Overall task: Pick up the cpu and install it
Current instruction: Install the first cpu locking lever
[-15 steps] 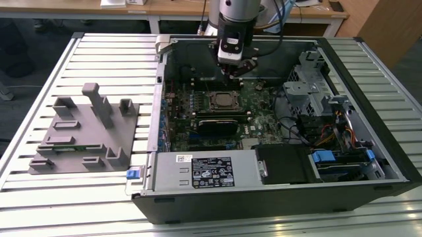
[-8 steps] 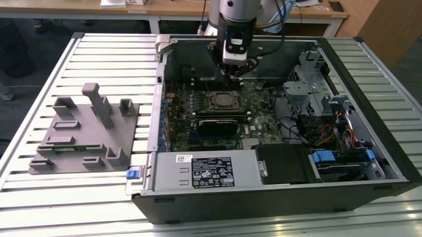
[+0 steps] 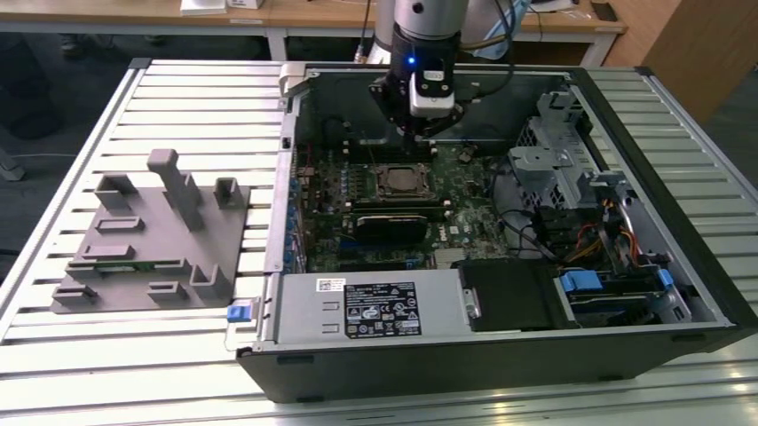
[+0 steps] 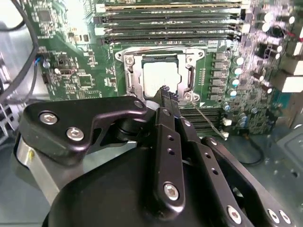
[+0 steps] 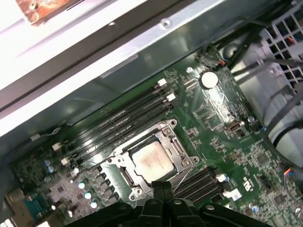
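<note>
My arm [image 3: 423, 22] is a silver-grey tube with a black collar and a small blue light; my pincer [image 4: 163, 92] is matte black, its linked bars studded with silver screws.

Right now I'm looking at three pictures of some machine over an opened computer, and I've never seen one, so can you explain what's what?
The exterior view comes from a camera off the machine. It shows a robot arm reaching down into an open computer case that lies on a slatted metal table. At the exterior view's left, a grey holder sits on that table.

The two wrist views come from cameras riding on the arm, looking down past its gripper at the green motherboard.

The cpu, the pale silver square, sits inside its metal socket frame. The jaws look closed together just above it, with nothing between them.
</note>
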